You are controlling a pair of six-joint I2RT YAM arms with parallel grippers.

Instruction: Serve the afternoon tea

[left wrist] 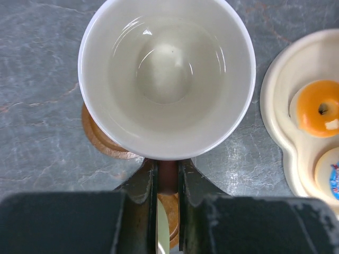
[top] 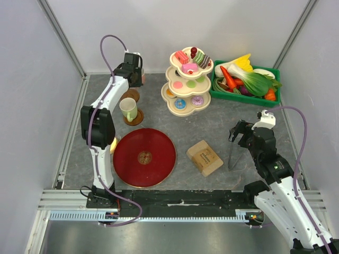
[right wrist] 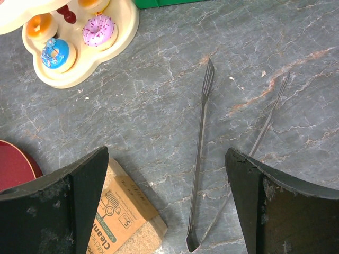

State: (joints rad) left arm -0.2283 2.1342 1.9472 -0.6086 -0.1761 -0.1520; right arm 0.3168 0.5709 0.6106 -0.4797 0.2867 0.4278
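The left tool (left wrist: 167,169) is clenched on the handle of a mug (left wrist: 167,74), which is seen just left of the tiered stand (left wrist: 273,106), over a brown coaster (left wrist: 98,137). The right tool (right wrist: 167,153) is held spread wide above metal tongs (right wrist: 199,159) laid on the surface (right wrist: 132,106), nearer than the stand and to its right.

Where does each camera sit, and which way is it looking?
Top: above and behind the robot, facing down on the table; left arm and right arm both show.
Left wrist: on the left arm, looking down into a mug; left end effector shut on it.
Right wrist: on the right arm, looking down at tongs; right end effector open.
Shared: both wrist views catch the stand's orange donut.
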